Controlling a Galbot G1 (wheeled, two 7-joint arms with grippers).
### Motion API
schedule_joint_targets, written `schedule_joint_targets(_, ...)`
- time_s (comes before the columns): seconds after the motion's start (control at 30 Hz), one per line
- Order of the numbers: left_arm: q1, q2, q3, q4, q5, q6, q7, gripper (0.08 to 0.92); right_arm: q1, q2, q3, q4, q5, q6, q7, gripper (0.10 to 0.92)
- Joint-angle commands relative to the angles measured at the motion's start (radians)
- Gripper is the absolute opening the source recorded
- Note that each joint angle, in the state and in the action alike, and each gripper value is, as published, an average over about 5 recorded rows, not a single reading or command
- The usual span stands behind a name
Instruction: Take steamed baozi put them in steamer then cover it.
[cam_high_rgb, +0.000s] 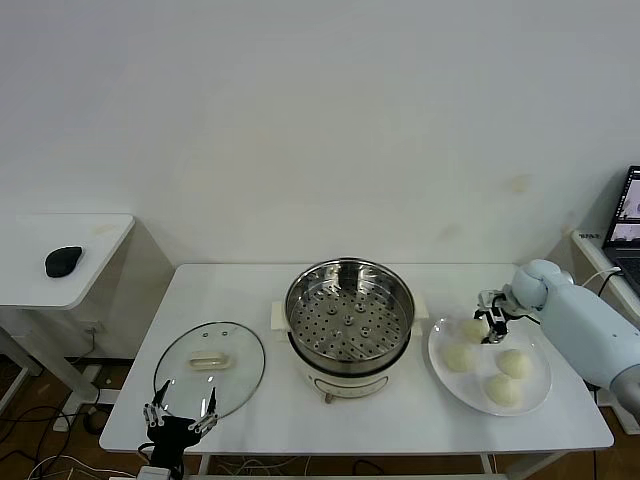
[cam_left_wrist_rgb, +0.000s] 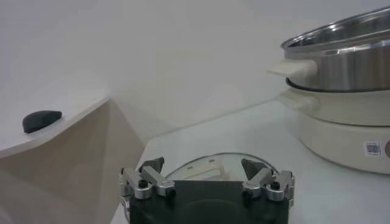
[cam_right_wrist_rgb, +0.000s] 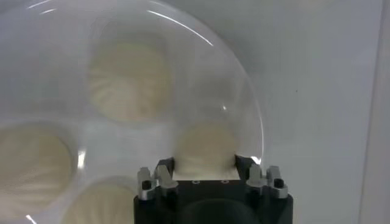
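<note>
**First baozi being picked, steamer empty**

While all four steamed baozi (cam_high_rgb: 459, 357) sit on the white plate (cam_high_rgb: 540, 392) at the robot's right, nothing is in the steamer (cam_high_rgb: 349, 312) yet: its perforated tray shows bare in the head view. Task looks barely started, by my read.

Right gripper (cam_high_rgb: 491, 331) is down at the plate's far edge, over the bun nearest the back. In the right wrist view the gripper (cam_right_wrist_rgb: 205, 164) has its fingers (cam_right_wrist_rgb: 164, 167) set on either side of one baozi (cam_right_wrist_rgb: 205, 146), touching or nearly touching its flanks. Looks like gripping that bun or just about to; bun not lifted off the plate as far as I can see. Three others lie close by on the same plate, apart from the gripper.

Left gripper (cam_high_rgb: 180, 412) hangs at the near left edge of the counter (cam_high_rgb: 240, 290), just beside the near rim of the cover (cam_high_rgb: 210, 357), fingers spread wide, holding nothing. Left wrist view: fingers (cam_left_wrist_rgb: 141, 181) apart, lid handle visible beyond them. Idle, waiting.

The cover lies flat on the counter, left of the steamer, not touching it. Steamer stands mid-counter, between cover and plate.

Left to do: move all four baozi across to the tray, then lift the cover and seat it on the steamer.
</note>
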Motion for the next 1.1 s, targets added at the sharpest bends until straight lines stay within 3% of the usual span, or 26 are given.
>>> schedule_joint_targets(0.03, 0.001, 0.001, 0.001, -0.006, 0.001, 0.0, 0.001, 0.823, 0.002, -0.015, -0.006, 0.024, 0.007, -0.007, 0.002, 0.577)
schedule_joint_targets(0.37, -0.004, 0.009, 0.008, -0.007, -0.001, 0.0, 0.001, 0.823, 0.059, -0.191, -0.065, 0.248, 0.152, -0.045, -0.001, 0.509)
schedule_joint_targets(0.63, -0.015, 0.023, 0.017, -0.002, -0.069, -0.003, 0.01, 0.823, 0.318, -0.322, -0.22, 0.417, 0.364, -0.081, 0.003, 0.494)
schedule_joint_targets(0.83, -0.012, 0.031, 0.016, -0.014, -0.088, -0.006, 0.014, 0.823, 0.576, -0.274, -0.429, 0.448, 0.537, -0.092, -0.007, 0.5)
schedule_joint_targets(1.1, -0.008, 0.04, -0.002, -0.018, -0.1, -0.006, 0.016, 0.823, 0.796, -0.072, -0.662, 0.434, 0.681, -0.064, -0.033, 0.503)
